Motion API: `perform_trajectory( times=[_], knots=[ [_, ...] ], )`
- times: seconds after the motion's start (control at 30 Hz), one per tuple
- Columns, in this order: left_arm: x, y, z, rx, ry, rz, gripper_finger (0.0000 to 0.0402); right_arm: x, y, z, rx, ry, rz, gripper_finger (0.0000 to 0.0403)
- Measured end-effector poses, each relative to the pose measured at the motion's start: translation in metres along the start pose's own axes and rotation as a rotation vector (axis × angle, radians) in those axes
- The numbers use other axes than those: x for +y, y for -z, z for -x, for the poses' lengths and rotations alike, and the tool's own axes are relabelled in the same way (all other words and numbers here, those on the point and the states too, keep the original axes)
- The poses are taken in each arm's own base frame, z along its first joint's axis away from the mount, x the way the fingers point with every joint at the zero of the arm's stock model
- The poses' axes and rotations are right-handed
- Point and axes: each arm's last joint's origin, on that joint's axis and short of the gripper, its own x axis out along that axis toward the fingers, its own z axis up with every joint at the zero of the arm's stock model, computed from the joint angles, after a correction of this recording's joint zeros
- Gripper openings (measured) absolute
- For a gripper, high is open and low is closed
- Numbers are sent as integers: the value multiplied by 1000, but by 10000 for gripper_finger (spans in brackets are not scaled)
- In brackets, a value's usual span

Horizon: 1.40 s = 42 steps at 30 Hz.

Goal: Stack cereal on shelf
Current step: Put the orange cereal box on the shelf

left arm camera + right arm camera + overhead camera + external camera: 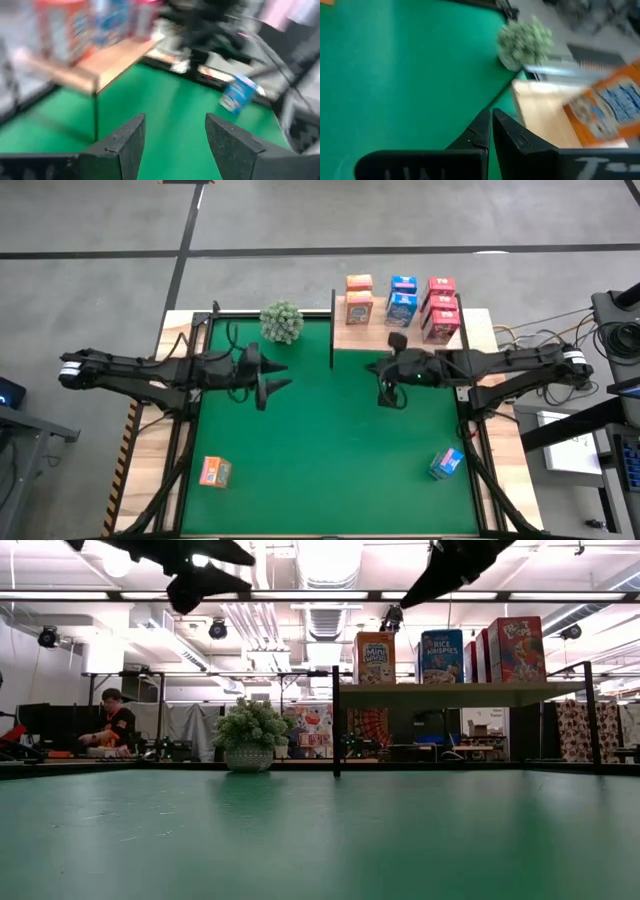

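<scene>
Seven cereal boxes sat on the shelf [480, 328]: two orange, two blue, three red. Two were left on the green mat [330, 450]: orange box [214, 472] below-left of the left gripper [272, 381], blue box [447, 464] below-right of the right gripper [390, 396]. Left gripper was partly open and empty over the mat; right gripper was fully closed, holding nothing, just off the shelf edge.

matt green mat [330, 440], pale wooden shelf [375, 332], glossy printed cardboard cereal boxes [401, 300], fuzzy green plant [282, 321].
</scene>
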Motion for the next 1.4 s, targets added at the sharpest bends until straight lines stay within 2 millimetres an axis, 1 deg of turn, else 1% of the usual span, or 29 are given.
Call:
perform_trajectory(
  times=[0.1,0.2,0.27,0.33,0.37,0.5,0.6,0.67,0.77,0.87,1.0,1.13,1.27,1.4],
  knots=[
    [-4,-14,-6,120,-105,195,190,9,5,-1,-76,-11,46,9],
    [-12,-26,-10,390,-135,333,190,13,7,-1,-152,-6,83,9],
    [-21,-28,-13,606,-155,429,190,16,11,0,-193,-4,100,9],
    [-35,-24,-15,798,-206,496,190,17,16,2,-237,-3,106,9],
    [-44,-20,-15,867,-237,512,190,18,18,3,-256,-1,113,9],
    [-81,1,-10,1061,-408,565,190,15,18,11,-306,14,133,9],
    [-106,19,0,1122,-514,611,190,13,20,18,-302,12,129,9],
    [-120,30,8,1142,-553,663,190,12,23,18,-279,5,130,9],
    [-135,42,19,1156,-610,712,190,13,26,19,-260,-1,130,9],
    [-145,49,33,1173,-669,737,198,13,26,19,-263,0,128,9],
    [-152,57,49,1186,-741,729,223,13,26,18,-263,1,134,9],
    [-152,60,61,1182,-831,726,253,13,26,18,-262,0,134,9],
    [-155,64,66,1187,-838,718,274,13,27,18,-259,-1,132,9],
    [-153,70,68,1181,-878,717,279,13,28,18,-253,-4,123,9]
  ],
)
